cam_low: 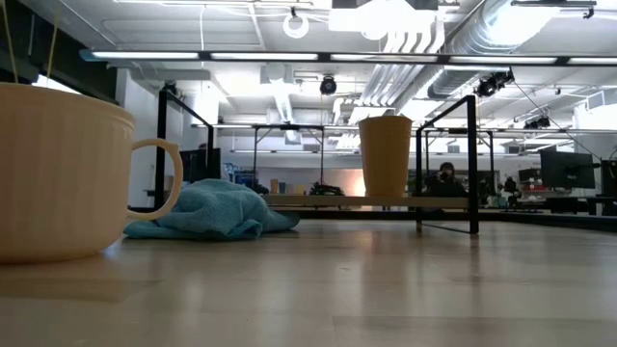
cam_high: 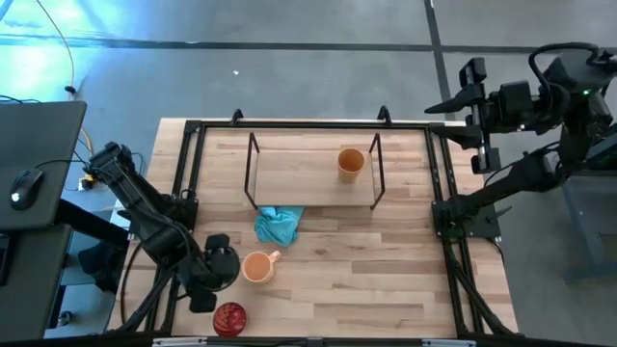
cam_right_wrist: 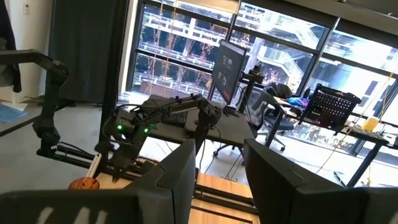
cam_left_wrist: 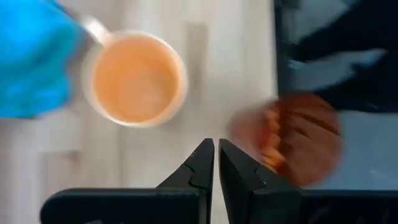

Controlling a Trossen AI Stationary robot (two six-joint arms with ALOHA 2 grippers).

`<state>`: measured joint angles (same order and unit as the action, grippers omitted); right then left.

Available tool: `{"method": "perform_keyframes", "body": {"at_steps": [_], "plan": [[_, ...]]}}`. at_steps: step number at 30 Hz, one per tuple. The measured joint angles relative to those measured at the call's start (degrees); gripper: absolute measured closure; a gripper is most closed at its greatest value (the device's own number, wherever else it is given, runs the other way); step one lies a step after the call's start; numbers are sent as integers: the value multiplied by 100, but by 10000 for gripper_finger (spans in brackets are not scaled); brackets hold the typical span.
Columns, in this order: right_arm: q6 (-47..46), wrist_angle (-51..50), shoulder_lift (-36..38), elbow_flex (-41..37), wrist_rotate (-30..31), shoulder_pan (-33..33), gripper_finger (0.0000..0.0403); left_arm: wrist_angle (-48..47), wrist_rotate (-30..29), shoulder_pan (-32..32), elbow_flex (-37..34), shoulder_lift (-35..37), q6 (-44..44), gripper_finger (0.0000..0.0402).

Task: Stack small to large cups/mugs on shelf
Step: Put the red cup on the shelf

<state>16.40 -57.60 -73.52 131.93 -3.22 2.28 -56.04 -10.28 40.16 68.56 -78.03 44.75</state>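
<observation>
A: From up high, what is on the wooden tabletop (cam_high: 386,260)?
B: A shelf (cam_high: 313,175) stands at the back. The tumbler (cam_high: 351,163) sits upright on its board. A blue cloth (cam_high: 278,226) lies just in front of the shelf. The mug (cam_high: 257,266) is near the front, and the red cup (cam_high: 229,318) is by the front edge.
A: And the arms?
B: The left pincer (cam_high: 224,262) hangs just beside the mug. The right pincer (cam_high: 469,116) is up off the tabletop, past the right back corner.
A: What about from low down?
B: The mug (cam_low: 63,173) looks huge. Behind it are the cloth (cam_low: 207,212), the tumbler (cam_low: 386,156) and a big room with long lights (cam_low: 318,58) and pipes.
A: The left wrist?
B: The left pincer (cam_left_wrist: 215,155) has its fingers together, holding nothing. The mug (cam_left_wrist: 137,78) is on one side, the blurry red cup (cam_left_wrist: 289,137) on the other.
A: The right wrist?
B: The right pincer (cam_right_wrist: 217,165) has its fingers apart. Past it are big windows (cam_right_wrist: 186,50) and desks.
</observation>
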Motion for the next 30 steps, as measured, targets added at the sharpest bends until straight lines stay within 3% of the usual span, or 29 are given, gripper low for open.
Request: {"method": "perform_keyframes", "body": {"at_steps": [6, 9, 24, 30], "plan": [[5, 0, 0, 0, 2, 0, 273, 68, -281, -2, 6, -29, -330, 387], [5, 1, 0, -1, 2, 0, 273, 47, -261, -30, 6, -31, 153, 387], [-103, 1, -2, -1, 4, 0, 273, -366, 58, -87, 6, -29, 181, 386], [-95, 1, -2, -1, 5, 0, 273, -401, 59, -90, 6, -29, 214, 333]]}}
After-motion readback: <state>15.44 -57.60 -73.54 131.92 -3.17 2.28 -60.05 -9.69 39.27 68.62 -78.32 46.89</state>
